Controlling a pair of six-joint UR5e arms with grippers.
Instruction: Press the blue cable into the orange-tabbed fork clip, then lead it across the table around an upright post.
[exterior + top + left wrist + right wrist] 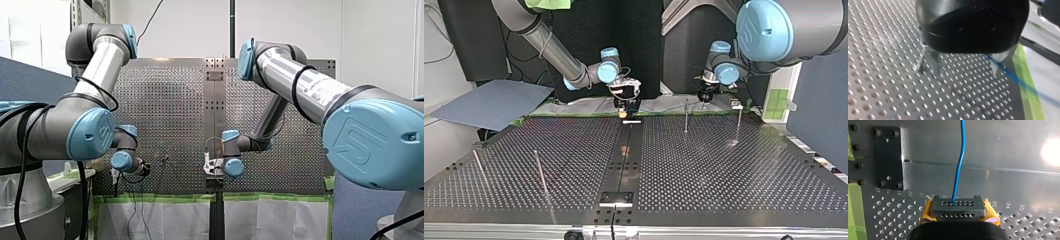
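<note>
Dark block with blue cable (958, 165) running into it, held in right end effector (957, 207)

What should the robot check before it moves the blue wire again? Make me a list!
1. Grip on the blue cable: ok, my right gripper holds the dark block it runs into.
2. Fingers of my left gripper apart: ok.
3. Cable between those fingers: cannot tell; it runs close beside one of them.
4. Place of the orange-tabbed fork clip known: cannot tell; no view shows it clearly.
5. An upright post standing, ready to lead the cable around: ok.
</note>
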